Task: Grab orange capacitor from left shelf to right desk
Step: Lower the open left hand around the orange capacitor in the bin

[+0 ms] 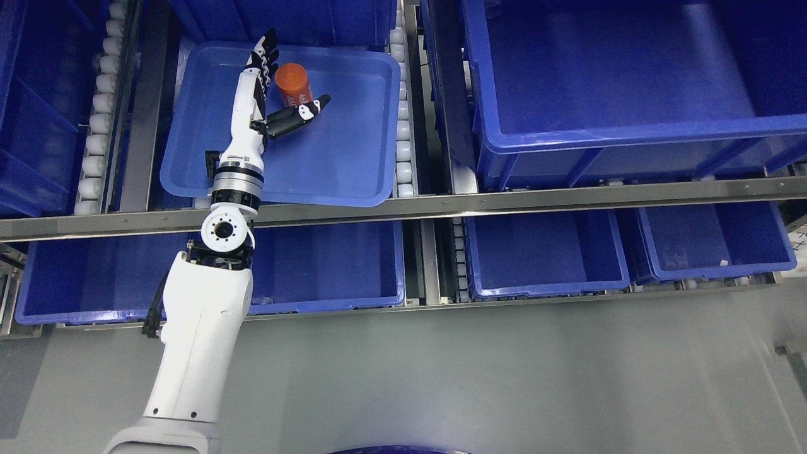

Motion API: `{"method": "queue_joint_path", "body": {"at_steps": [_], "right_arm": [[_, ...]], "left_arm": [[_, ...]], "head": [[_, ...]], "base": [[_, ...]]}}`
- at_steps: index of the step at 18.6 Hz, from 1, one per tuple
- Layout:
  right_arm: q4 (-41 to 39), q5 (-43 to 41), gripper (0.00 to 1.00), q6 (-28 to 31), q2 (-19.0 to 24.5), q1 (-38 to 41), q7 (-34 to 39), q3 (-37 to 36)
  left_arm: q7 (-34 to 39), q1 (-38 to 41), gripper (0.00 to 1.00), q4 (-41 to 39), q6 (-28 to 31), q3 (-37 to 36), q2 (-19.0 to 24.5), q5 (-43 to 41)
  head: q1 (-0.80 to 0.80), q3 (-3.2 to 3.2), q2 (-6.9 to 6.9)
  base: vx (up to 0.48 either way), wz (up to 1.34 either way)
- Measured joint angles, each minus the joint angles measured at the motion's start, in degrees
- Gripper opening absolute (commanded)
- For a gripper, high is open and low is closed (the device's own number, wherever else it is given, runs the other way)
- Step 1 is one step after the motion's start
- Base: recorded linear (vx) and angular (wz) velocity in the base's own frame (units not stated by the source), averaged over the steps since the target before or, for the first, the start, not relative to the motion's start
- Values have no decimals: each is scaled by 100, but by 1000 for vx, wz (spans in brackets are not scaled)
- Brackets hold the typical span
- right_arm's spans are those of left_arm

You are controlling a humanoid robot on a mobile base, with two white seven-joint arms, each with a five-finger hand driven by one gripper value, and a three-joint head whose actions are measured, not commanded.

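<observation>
An orange capacitor (294, 84), a short cylinder with light print on its side, lies in a shallow blue tray (353, 157) on the upper shelf level at the left. My left hand (287, 75) reaches into the tray from below. Its fingers (263, 53) stretch up along the capacitor's left side and the thumb (309, 110) sticks out just under it. The hand is open, and the capacitor sits in the gap between fingers and thumb, close to both; I cannot tell if they touch it. My right arm does not show.
A large blue bin (618, 82) fills the upper shelf at the right. Lower blue bins (328, 265) (542, 252) (712, 243) sit under the metal shelf rail (504, 203). White rollers (98, 113) flank the tray. Grey floor (504, 378) lies in front.
</observation>
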Motion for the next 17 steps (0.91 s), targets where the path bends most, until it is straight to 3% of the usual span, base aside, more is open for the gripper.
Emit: {"method": "queue_joint_path", "body": {"at_steps": [5,12,17], "right_arm": [[1,0,100,-17,0,-8,-19,0],[1,0,100,-21,0,-10,-19,0],[1,0,100,-21,0,-11,-19,0]], "left_arm": [[-148,78,86,-9,13,-12,0,-16],[-310,94,64,-17,-111,-86,0,-19],[-313,95,59,8,-160,-84,0,-24]], "head": [[0,0,0],[0,0,0],[0,0,0]], "base": [[60,4],[0,0],[0,0]]}}
